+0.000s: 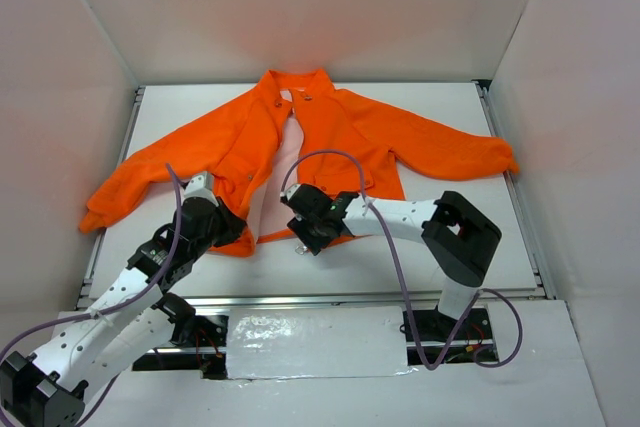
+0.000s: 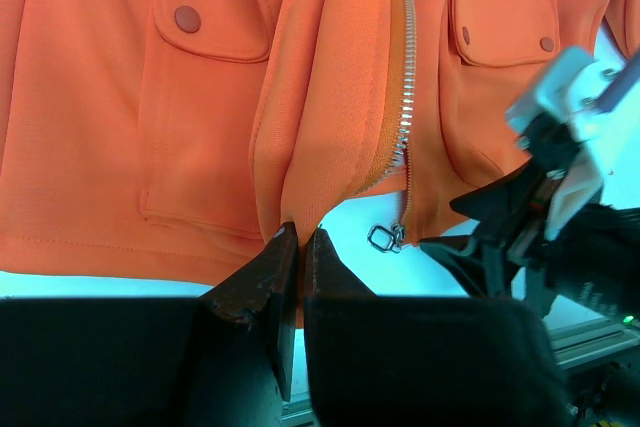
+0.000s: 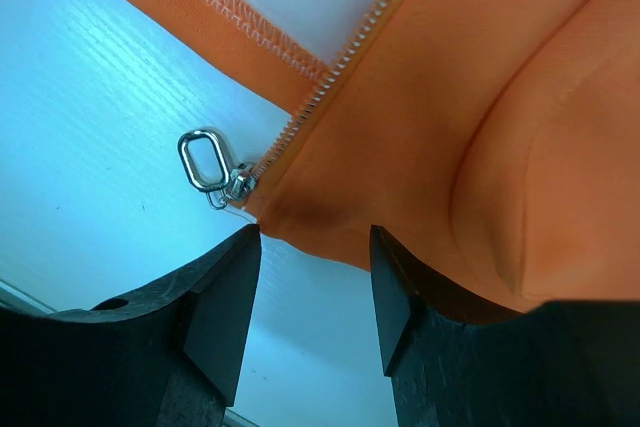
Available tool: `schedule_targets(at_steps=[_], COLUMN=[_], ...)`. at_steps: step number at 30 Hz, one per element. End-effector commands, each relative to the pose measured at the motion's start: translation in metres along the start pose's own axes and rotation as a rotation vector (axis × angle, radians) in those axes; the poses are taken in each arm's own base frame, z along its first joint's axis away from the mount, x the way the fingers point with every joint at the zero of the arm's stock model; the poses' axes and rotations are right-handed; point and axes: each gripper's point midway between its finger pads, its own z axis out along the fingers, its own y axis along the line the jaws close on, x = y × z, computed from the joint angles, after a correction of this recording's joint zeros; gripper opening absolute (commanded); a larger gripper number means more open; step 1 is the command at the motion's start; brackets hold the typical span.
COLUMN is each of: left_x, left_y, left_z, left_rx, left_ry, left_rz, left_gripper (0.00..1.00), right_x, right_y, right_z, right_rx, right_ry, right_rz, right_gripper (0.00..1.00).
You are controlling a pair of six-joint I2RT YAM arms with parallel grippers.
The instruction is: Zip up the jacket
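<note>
Bright, even overhead light, soft shadows, cyan-tinted wrist views, near jaws slightly blurred

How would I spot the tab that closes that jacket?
Find the orange jacket on the white table and follow its open front down to the bottom hem. At the foot of the zipper teeth lies the zipper pull: a small silver oval ring, unlike the flat orange pocket snaps.

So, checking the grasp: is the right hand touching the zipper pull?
Apart. The right wrist view shows bare table between the zipper pull and the open right hand, which hovers just below it at the jacket hem.
</note>
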Motion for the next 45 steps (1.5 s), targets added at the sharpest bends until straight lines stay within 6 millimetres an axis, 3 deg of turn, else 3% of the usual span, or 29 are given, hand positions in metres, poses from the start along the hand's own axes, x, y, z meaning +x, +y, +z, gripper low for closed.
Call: schedule_targets(at_steps=[1, 8, 19, 35, 38, 42, 43, 45], left_x=[-0.015, -0.013, -0.011, -0.008, -0.008, -0.008, -0.008, -0.008], left_y=[-0.013, -0.013, -0.015, -0.014, -0.015, -0.013, -0.013, -0.014], left_z=[-0.007, -0.005, -0.004, -0.003, -0.003, -0.004, -0.004, -0.004], left_rx=[0.046, 0.052, 0.061, 0.064, 0.066, 0.061, 0.061, 0.065], left_ry=[-0.039, -0.03, -0.02, -0.011, -0.009, -0.012, -0.012, -0.013], left_rz=[0.019, 0.023, 0.028, 0.035, 0.036, 0.038, 0.038, 0.038], left_gripper=[0.0, 0.0, 0.0, 0.0, 0.0, 0.0, 0.0, 0.0], right_x=[-0.012, -0.02, -0.033, -0.013, -0.002, 0.009, 0.012, 0.016], right_y=[-0.001, -0.004, 0.009, 0.009, 0.01, 0.018, 0.019, 0.023], right_z=[0.002, 0.006, -0.012, 0.023, 0.03, 0.032, 0.032, 0.034], right_rx=[0.041, 0.074, -0.006, 0.015, 0.01, -0.03, -0.04, -0.057], right_ry=[-0.021, -0.05, -0.115, -0.022, 0.024, 0.052, 0.059, 0.071], right_rz=[-0.022, 0.009, 0.024, 0.017, 0.022, 0.044, 0.048, 0.062], right_gripper=[0.55, 0.55, 0.55, 0.54, 0.44, 0.16, 0.05, 0.0])
